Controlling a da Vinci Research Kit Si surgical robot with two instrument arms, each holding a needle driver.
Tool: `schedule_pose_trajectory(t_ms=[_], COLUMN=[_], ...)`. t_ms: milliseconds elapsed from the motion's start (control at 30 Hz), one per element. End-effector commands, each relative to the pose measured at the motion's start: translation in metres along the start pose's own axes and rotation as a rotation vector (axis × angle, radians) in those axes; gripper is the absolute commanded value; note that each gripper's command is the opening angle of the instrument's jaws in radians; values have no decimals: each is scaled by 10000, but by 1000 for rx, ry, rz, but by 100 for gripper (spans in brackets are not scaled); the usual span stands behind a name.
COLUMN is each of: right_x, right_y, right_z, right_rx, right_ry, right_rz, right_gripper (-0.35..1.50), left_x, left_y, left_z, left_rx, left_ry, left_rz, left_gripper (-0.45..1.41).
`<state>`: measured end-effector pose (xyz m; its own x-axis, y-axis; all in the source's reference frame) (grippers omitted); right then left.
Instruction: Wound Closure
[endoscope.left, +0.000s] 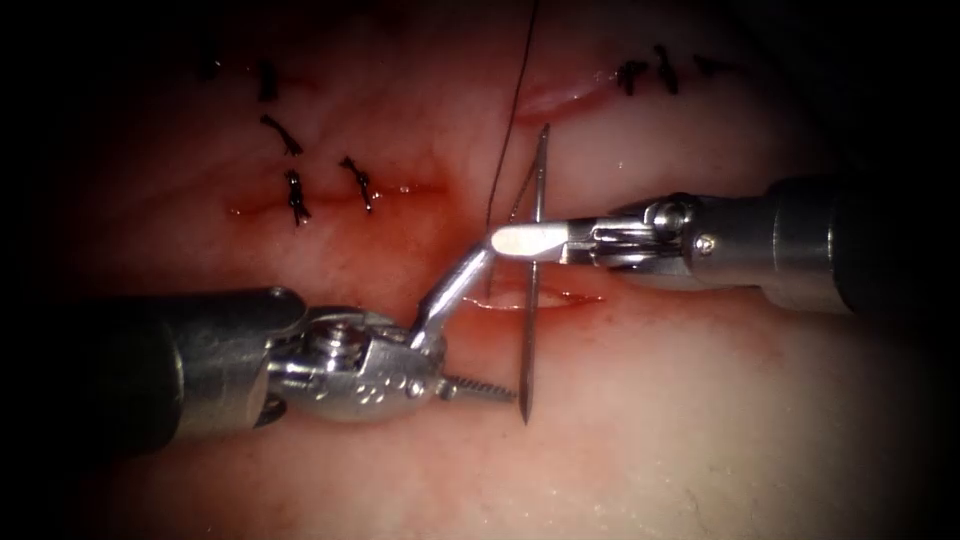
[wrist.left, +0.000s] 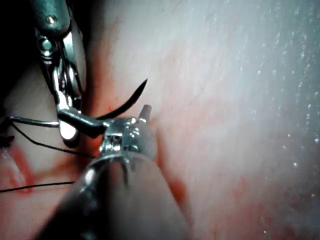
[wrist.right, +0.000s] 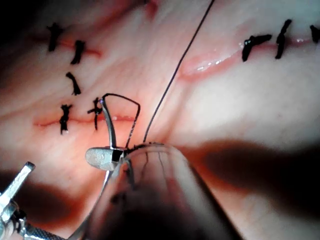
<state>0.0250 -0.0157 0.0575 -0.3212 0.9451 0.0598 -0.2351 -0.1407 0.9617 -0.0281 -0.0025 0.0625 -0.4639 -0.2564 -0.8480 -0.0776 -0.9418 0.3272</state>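
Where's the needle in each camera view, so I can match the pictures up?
Endoscope view: the needle stands upright across the cut, held mid-curve by the right tool.
Left wrist view: its sharp tip curves out from the right tool's jaws, beside the left tool.
Right wrist view: its tail half rises from the right tool's jaws, thread attached.
Shared landmark: the right tool's jaws gripping it.
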Motion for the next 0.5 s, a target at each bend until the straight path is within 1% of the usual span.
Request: schedule_pose_trajectory(t_ms=[33,100,133,200,233,300,400,500], right_x=[5,9,11,15,17,21,27,28], right_y=[3,4,4,3,1,-2,-5,-6], right_z=[14,14,14,14,13,13,13,15], right_rx=[9,8,7,-1,-5,-7,13,35], right_ry=[20,39,46,54,63,77,107,119], right_rz=[-28,-37,-53,-85,-117,-164,-265,-340], right_gripper=[-35,-35,-35,-35,-35,-35,-35,-35], left_x=[-6,-13,-19,-31,-40,-55,-81,-105], left_y=[-5,-10,-12,-16,-19,-22,-25,-22], left_z=[2,-7,-11,-13,-13,-9,-1,8], left_rx=[-2,-28,-69,-140,-189,-249,-298,-349], left_ry=[9,12,1,-28,-53,-73,-78,-108], left_rz=[-45,-76,-105,-161,-199,-248,-295,-322], left_gripper=[47,-13,-45,-45,-45,-45,-45,-45])
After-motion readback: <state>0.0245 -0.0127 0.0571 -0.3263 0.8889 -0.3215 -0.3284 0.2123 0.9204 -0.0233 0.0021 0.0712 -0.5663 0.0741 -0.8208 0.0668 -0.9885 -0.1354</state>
